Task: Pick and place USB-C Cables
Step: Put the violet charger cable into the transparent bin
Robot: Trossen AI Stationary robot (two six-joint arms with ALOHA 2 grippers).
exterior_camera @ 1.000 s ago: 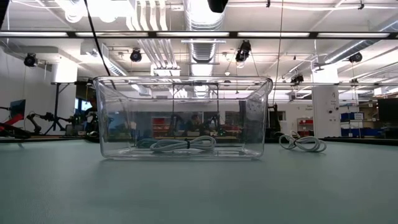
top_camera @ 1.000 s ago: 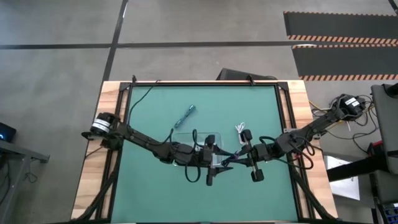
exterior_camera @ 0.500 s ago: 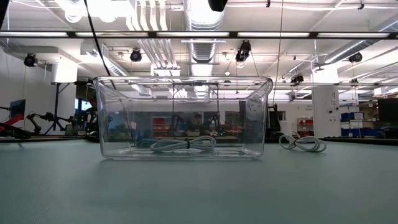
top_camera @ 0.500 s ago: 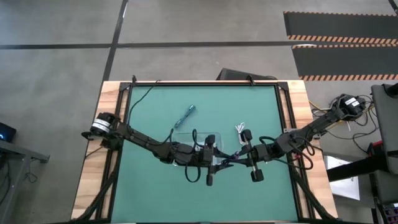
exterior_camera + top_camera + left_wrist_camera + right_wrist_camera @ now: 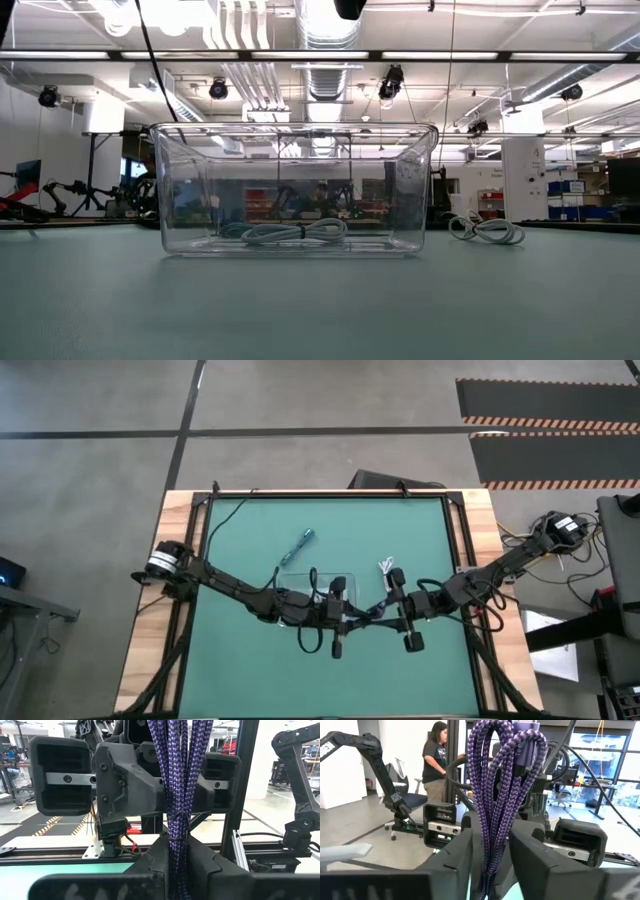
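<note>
Purple braided cable (image 5: 181,795) clamped by the left claw mid-table.

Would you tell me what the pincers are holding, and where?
Only the left holds one purple braided cable bundle: left pincer near its tied middle, right pincer open below its looped end.

Green table mat (image 5: 240,525); person (image 5: 436,762) standing beyond it beside an office chair (image 5: 409,800).

We are seeing bright ceiling lamps (image 5: 218,90) shining down (the room is well lit). Light is glinting off the clear tray (image 5: 293,190), and the green table (image 5: 320,310) is looking soft up close.
</note>
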